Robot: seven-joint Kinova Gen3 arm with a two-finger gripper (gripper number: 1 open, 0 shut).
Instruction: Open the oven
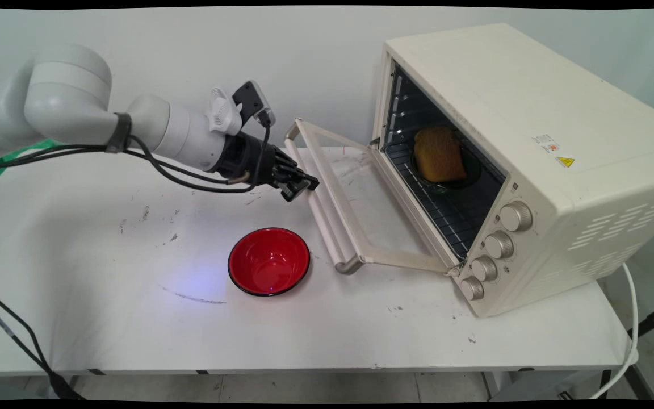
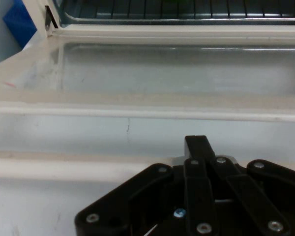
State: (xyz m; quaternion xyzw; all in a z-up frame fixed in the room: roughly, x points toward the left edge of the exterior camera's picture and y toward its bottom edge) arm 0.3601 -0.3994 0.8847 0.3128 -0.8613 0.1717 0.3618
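A cream toaster oven [image 1: 531, 113] stands at the table's right with its glass door [image 1: 361, 199] folded part-way down. Inside, on the wire rack [image 1: 446, 210], lies a brown slice of bread [image 1: 439, 154] on a dark plate [image 1: 472, 170]. My gripper [image 1: 303, 187] is shut with nothing in it. It sits right at the door's handle bar [image 1: 327, 233], near that bar's far half. In the hand view the closed fingertips [image 2: 196, 142] lie over the handle [image 2: 64, 167], with the door pane [image 2: 162, 73] just beyond. I cannot tell whether they touch the bar.
A red bowl [image 1: 268, 261] with a black rim stands empty on the white table [image 1: 105, 295], in front of my gripper and left of the door's near corner. Four knobs [image 1: 500, 244] run down the oven's front. A white cord [image 1: 628, 341] hangs off the table's right end.
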